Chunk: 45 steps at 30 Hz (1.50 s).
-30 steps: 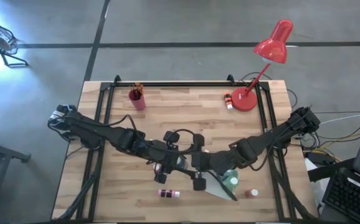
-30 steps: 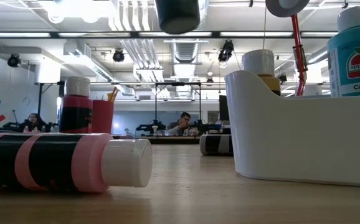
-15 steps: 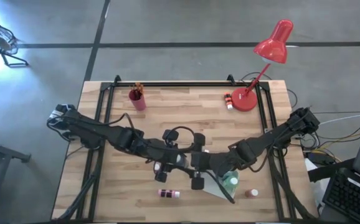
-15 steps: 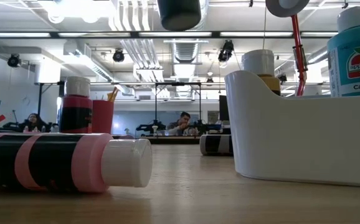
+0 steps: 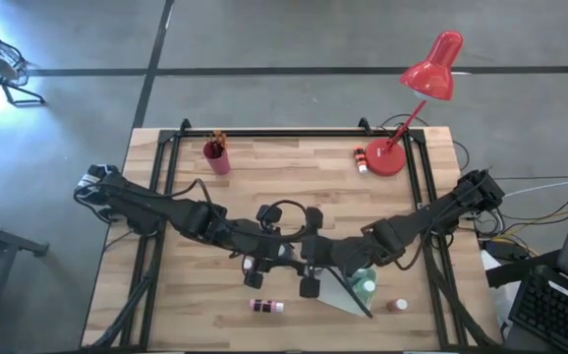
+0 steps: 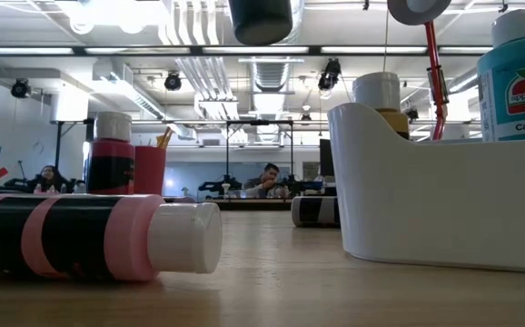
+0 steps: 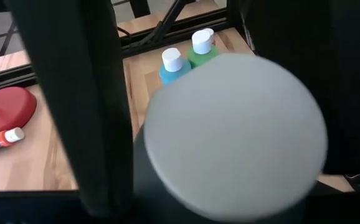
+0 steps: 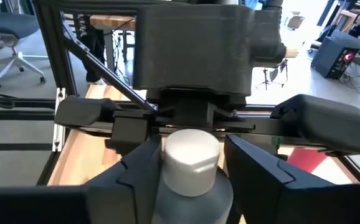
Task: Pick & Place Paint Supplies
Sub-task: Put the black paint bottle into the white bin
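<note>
A dark paint bottle with a white cap [image 8: 191,160] hangs upright high over the middle of the table; its bottom shows at the top of the low view [image 6: 261,20]. My left gripper [image 5: 280,258] and my right gripper [image 5: 300,264] meet there from opposite sides, both shut on this bottle. A white caddy [image 6: 444,195] stands on the table under the right arm with teal and green bottles [image 7: 175,65] in it. A pink-and-black bottle [image 6: 90,238] lies on its side at the near edge. My left gripper has the bottle between its two fingers [image 7: 74,112], coming from the table's left and slanting down. The broad white cap [image 7: 230,137] hides the exact spot on the bottle's sides. The bottle is clear of the table. My right gripper pinches the bottle's body just below the cap [image 8: 192,196], one finger [image 8: 139,180] on each side. It comes nearly level from the table's right, facing the left gripper. The bottle stands upright in the hold, cap up.
A red cup with brushes [image 5: 216,155] stands at the far left. A red desk lamp [image 5: 402,138] stands at the far right, a small bottle [image 5: 361,157] beside its base. Another small bottle [image 5: 395,306] sits near the caddy. A pink-and-black bottle [image 6: 111,163] stands upright.
My right gripper's fingers have closed in on the bottle that my left gripper holds; in the high view its near finger has drawn toward the bottle. Both hands and the bottle stay where they were.
</note>
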Tool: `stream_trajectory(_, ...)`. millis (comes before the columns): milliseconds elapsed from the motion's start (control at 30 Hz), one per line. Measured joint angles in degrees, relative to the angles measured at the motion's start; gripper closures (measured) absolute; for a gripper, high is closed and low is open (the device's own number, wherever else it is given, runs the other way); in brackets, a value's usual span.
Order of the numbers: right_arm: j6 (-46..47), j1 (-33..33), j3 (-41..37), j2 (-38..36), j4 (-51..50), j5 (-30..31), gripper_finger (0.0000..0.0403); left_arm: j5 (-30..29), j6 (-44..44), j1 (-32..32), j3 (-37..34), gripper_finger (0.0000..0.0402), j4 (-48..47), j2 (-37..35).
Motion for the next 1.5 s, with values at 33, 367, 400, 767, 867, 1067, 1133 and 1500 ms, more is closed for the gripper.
stream_trajectory(33, 0.0, 0.0, 0.0, 0.0, 0.0, 0.0, 0.0237, 0.0, 0.0, 0.0, 0.0, 0.0223, 0.0, 0.0)
stream_trajectory(367, 0.8, -0.6, -0.1, 0.1, -0.7, -0.1, 0.0266, 0.0, 0.8, 0.0, 0.0, 0.0223, 0.3, 0.1)
stream_trajectory(400, 0.5, -0.8, -0.1, 0.1, -0.7, -0.2, 0.0262, 0.0, 1.0, 0.0, 0.0, 0.0223, 0.4, 0.1)
stream_trajectory(767, 1.2, -2.0, -0.1, 0.1, -1.4, -0.5, 0.0290, -0.3, 1.7, 0.2, 0.6, 0.0223, 0.2, 0.0)
stream_trajectory(867, 0.3, -2.0, 0.0, 0.0, -1.6, -0.5, 0.0290, -0.9, 1.7, 0.2, 0.7, 0.0219, -0.2, 0.0)
stream_trajectory(1067, 1.5, -0.7, 0.9, -2.0, -8.9, 0.4, 0.0290, -2.3, 0.6, 0.2, 1.0, 0.0139, -5.4, -1.6)
stream_trajectory(1133, 2.9, 0.4, 2.0, -3.5, -13.8, 2.3, 0.0290, -5.0, -1.9, 0.0, 1.0, 0.0121, -8.5, -3.3)
stream_trajectory(1500, 16.5, 11.7, 5.8, -8.4, -32.5, 18.3, 0.0290, -30.4, -12.2, -4.1, -5.4, 0.0111, -12.1, -18.1)
